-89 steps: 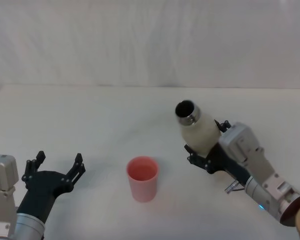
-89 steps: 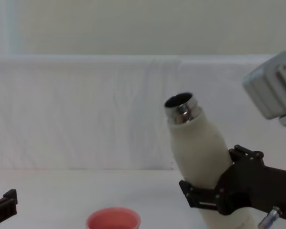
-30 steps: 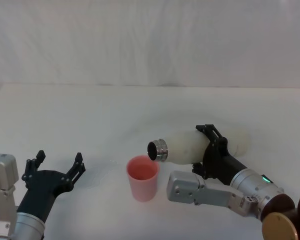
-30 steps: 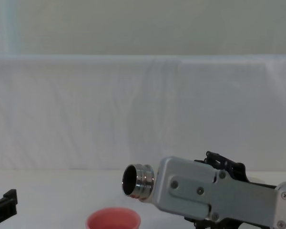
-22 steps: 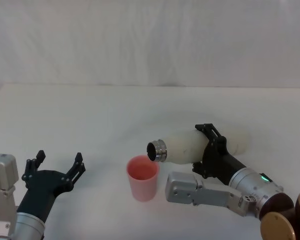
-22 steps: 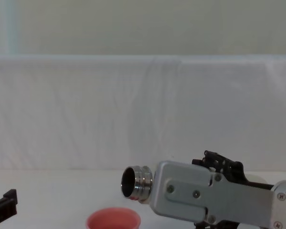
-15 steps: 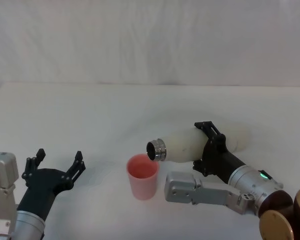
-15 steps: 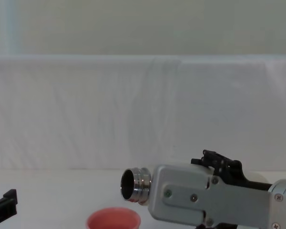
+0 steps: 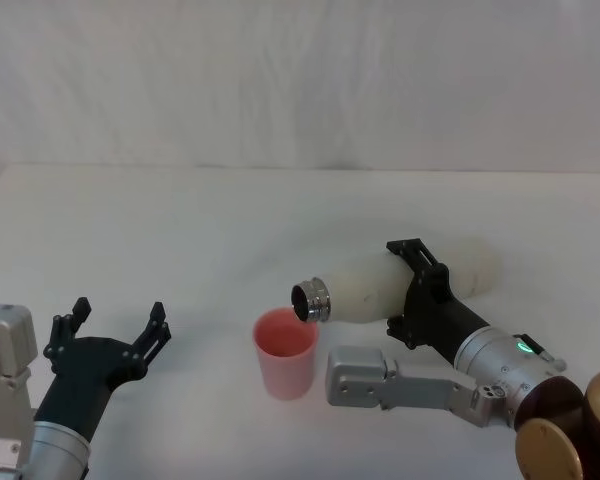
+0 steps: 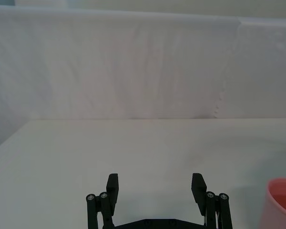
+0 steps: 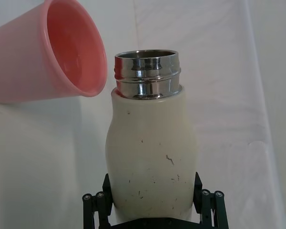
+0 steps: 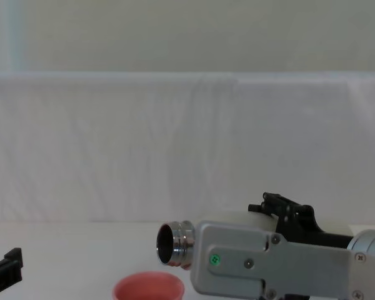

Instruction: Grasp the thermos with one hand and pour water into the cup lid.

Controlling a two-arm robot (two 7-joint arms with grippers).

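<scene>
Jaws: your right gripper (image 9: 417, 285) is clamped around the body of the thermos (image 9: 380, 288); your left gripper (image 9: 115, 335) is spread wide with nothing in it, low at the table's (image 9: 180, 230) near left.

Thermos: cream-white, rounded shoulders, faint dark scuffs, shiny threaded steel neck, uncapped. You have it tipped about level above the table, mouth just over the right rim of the cup lid (image 9: 285, 354).

Cup lid: salmon-pink, thick-rimmed, upright, left of the thermos.
</scene>
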